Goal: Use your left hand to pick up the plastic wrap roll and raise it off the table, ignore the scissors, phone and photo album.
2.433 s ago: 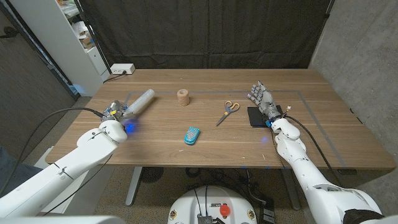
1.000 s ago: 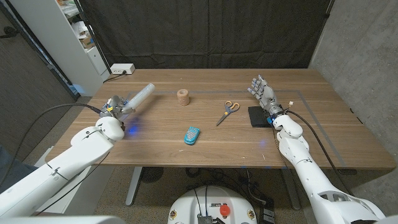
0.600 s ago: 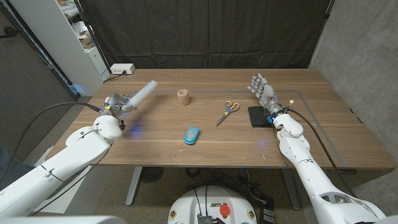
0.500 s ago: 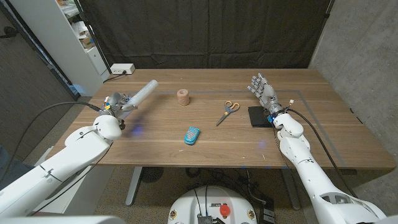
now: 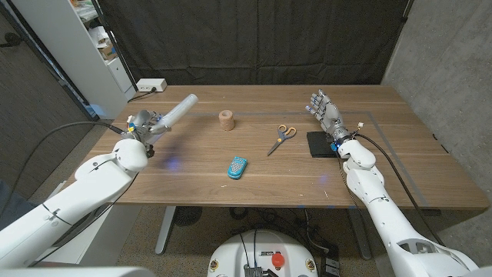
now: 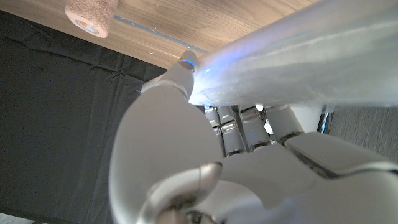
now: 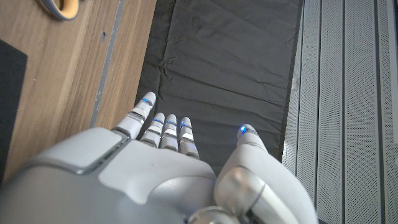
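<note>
The left hand (image 5: 141, 125) grips the wrap roll (image 5: 174, 112) at its near end, holding it clear of the table (image 5: 254, 173); the roll tilts up and away toward the far side, well left of the tape roll (image 5: 225, 119). In the left wrist view the fingers (image 6: 239, 127) curl around the roll (image 6: 298, 59), thumb pressed to its side, with the tape roll (image 6: 91, 14) beyond on the wood.

The tape roll stands upright near the table's far middle. A blue phone (image 5: 237, 167) lies nearer the robot than the tape roll and slightly to its right. Scissors (image 5: 282, 138) with orange handles lie to the right of the tape roll, blades pointing toward the phone. A black album (image 5: 319, 143) lies flat farther right of the scissors.

The right hand (image 5: 325, 112) stands just past the album's far edge, fingers spread wide and empty, pointing away from the robot. In the right wrist view the fingers (image 7: 163, 128) reach apart toward the dark curtain (image 7: 217, 68), holding nothing. Whether the hand touches the album cannot be told.
</note>
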Robot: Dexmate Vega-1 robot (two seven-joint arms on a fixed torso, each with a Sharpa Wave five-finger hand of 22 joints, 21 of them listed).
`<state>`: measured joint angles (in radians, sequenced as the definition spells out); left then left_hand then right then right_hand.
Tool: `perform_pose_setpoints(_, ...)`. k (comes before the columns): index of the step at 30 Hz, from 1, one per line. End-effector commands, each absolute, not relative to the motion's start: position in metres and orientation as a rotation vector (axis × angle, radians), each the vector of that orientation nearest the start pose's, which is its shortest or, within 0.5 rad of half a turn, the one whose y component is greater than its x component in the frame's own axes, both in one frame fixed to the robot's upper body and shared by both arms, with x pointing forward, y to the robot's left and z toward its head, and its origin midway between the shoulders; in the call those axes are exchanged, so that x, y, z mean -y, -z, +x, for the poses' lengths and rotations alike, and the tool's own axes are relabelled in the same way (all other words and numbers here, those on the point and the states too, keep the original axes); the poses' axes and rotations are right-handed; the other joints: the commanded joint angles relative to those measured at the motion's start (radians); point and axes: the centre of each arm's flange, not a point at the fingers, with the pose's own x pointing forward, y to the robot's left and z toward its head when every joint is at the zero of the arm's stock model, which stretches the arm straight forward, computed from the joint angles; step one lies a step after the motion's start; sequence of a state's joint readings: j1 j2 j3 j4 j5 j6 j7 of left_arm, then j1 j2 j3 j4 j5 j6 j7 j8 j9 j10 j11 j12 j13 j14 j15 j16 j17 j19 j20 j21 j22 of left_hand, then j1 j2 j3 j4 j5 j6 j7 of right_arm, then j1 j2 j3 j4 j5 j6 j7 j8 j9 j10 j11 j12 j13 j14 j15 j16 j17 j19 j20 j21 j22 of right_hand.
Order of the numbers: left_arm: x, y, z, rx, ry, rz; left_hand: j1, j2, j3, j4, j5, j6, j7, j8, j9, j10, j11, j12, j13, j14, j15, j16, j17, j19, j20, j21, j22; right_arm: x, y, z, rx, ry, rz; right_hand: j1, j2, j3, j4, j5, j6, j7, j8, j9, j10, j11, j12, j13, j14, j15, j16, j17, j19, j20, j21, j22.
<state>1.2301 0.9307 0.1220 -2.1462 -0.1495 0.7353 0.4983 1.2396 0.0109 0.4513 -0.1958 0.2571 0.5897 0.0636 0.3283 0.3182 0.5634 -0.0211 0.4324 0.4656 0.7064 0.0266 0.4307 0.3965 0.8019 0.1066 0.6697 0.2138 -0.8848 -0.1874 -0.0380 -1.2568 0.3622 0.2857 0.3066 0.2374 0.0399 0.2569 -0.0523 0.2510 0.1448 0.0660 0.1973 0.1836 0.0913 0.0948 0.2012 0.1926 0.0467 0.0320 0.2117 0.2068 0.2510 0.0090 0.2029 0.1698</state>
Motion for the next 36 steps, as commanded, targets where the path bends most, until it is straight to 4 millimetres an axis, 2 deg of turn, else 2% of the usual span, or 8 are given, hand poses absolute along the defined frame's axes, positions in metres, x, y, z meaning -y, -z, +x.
perform_pose_setpoints(1,-0.374,-0.009,0.503,0.289,-0.499,0.805,0.103,0.123,0.044,0.034,0.016,0.006,-0.006,0.007,0.005,0.001,-0.002,0.003,0.004,0.069,-0.058,0.003,0.004,0.029,-0.033,0.007,0.001,0.266,0.028,0.653,0.674,-0.283,0.073,0.001,0.01,0.001,-0.008,-0.002,0.009,0.004,0.002,0.005,0.008,-0.003,0.005,0.004,0.01,0.003,0.005,0.006,0.013,-0.001,-0.001,0.002)
perform_pose_setpoints(22,-0.365,-0.043,0.487,0.352,-0.511,0.83,0.102,0.124,0.047,0.031,0.017,0.006,-0.005,0.007,0.011,0.003,-0.004,0.002,0.012,0.072,-0.058,-0.002,0.012,0.021,-0.031,0.023,0.0,0.267,0.03,0.656,0.681,-0.274,0.086,0.002,0.01,0.0,-0.01,-0.002,0.02,0.003,0.005,0.005,0.014,-0.004,0.006,0.004,0.016,-0.003,0.006,0.005,0.016,-0.006,-0.002,0.002)
perform_pose_setpoints(36,-0.362,-0.053,0.482,0.362,-0.514,0.836,0.098,0.125,0.049,0.032,0.017,0.007,-0.004,0.008,0.014,0.004,0.0,0.002,0.017,0.074,-0.057,-0.005,0.018,0.018,-0.032,0.034,-0.001,0.269,0.029,0.655,0.682,-0.271,0.082,0.002,0.01,0.0,-0.011,-0.002,0.021,0.003,0.004,0.005,0.014,-0.004,0.005,0.004,0.015,-0.002,0.004,0.005,0.015,-0.005,-0.004,0.002)
